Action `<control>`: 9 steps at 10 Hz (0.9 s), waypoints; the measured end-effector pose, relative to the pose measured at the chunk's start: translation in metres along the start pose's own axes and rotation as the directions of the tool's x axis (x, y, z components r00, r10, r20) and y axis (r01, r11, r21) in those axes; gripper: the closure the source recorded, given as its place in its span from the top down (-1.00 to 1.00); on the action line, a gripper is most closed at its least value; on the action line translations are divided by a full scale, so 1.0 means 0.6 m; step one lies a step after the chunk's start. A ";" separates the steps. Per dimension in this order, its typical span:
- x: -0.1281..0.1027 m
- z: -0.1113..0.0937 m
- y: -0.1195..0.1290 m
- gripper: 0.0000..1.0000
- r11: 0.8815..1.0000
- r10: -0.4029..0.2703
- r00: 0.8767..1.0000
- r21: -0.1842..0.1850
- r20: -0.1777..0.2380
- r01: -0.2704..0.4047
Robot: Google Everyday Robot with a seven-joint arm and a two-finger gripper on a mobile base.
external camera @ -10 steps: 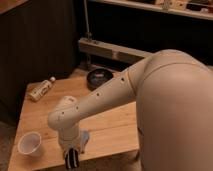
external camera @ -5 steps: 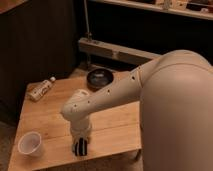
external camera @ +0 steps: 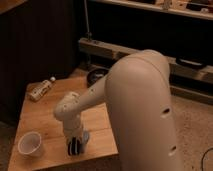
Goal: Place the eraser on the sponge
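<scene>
1 big pale arm [external camera: 135, 100] fills the right of the frame, reaching down-left over the wooden table [external camera: 45, 115]. 1 white cup [external camera: 30, 144] sits lower left. The gripper [external camera: 74, 144] hangs low centre-left, by the blue-grey sponge [external camera: 85, 138]. The striped eraser [external camera: 74, 148] shows at its tip, just left of the sponge. We cannot tell whether the gripper clasps it.

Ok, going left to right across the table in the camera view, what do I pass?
White cup → hand, low at the front edge of the table → black bowl at the back. Bottle and sponge overlap neighbours, so omitted.
</scene>
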 end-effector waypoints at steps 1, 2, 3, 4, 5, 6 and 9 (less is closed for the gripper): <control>0.003 -0.003 -0.003 -1.00 1.000 0.008 1.000 0.003 0.009 -0.008; 0.006 -0.008 -0.013 -1.00 1.000 0.018 1.000 0.009 0.023 -0.018; 0.007 -0.025 -0.022 -1.00 1.000 0.027 0.998 0.004 0.053 -0.027; 0.009 -0.039 -0.024 -1.00 1.000 0.029 0.997 0.000 0.075 -0.029; 0.011 -0.055 -0.026 -1.00 1.000 0.029 0.995 -0.005 0.098 -0.029; 0.013 -0.070 -0.029 -1.00 1.000 0.031 0.993 -0.007 0.117 -0.031; 0.014 -0.073 -0.026 -1.00 1.000 0.024 0.992 -0.004 0.126 -0.024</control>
